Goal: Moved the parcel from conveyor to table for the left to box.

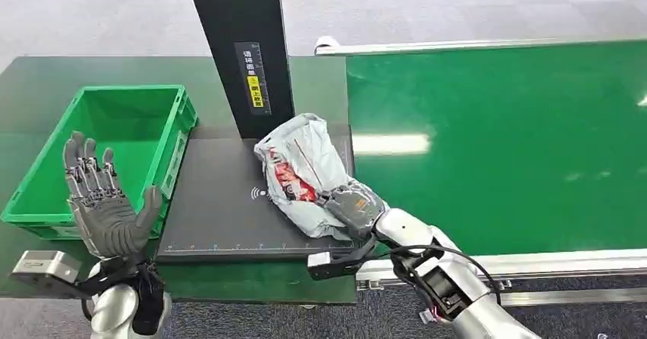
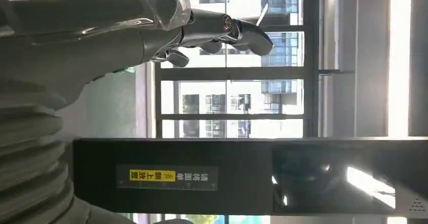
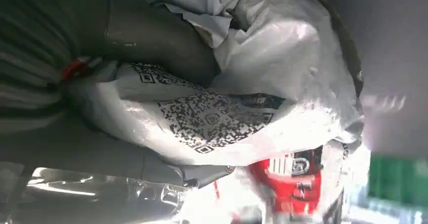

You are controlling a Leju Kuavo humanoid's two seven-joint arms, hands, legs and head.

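Centrally in the head view, the right robot hand (image 1: 352, 208) grasps the grey parcel (image 1: 299, 167) on the black bench (image 1: 214, 201); lower left, the left robot hand (image 1: 103, 201) is released, fingers spread, beside the green box (image 1: 114, 125).

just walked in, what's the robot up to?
The right hand grips a grey plastic parcel and has it over the black scanner pad on the table, beside the green conveyor. Whether the parcel already rests on the pad is hard to tell. The left hand is raised, fingers spread and holding nothing, in front of the green crate, which looks empty. So the parcel is off the belt and not yet boxed.
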